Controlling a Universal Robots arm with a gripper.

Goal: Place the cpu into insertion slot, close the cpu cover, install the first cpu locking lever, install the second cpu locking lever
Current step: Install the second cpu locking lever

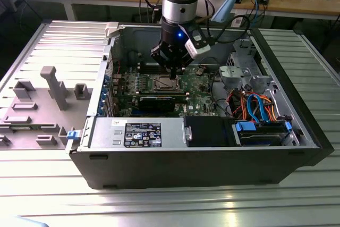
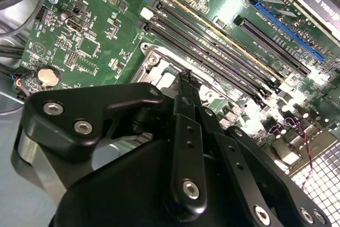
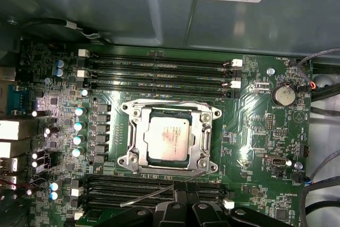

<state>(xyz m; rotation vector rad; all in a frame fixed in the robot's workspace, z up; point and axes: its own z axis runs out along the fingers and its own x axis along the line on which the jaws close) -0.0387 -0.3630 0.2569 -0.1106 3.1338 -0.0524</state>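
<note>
Chip seated in its socket, cover shut over it, gripper poised above.

The cpu [image 3: 167, 138] lies flat in the insertion slot [image 3: 139, 114] on the green board [image 3: 249, 115]; the cpu cover [image 3: 204, 141] lies closed around the chip's edges; a thin lever [image 3: 159, 192] slants loose just beside the slot, toward the nearer memory slots [image 3: 154, 190]; the gripper [image 2: 186, 81] hangs close over the slot's edge, fingers drawn narrow and holding nothing; in the exterior view the arm [image 1: 180, 3] reaches down into the open computer case [image 1: 212, 166] over the slot.
</note>
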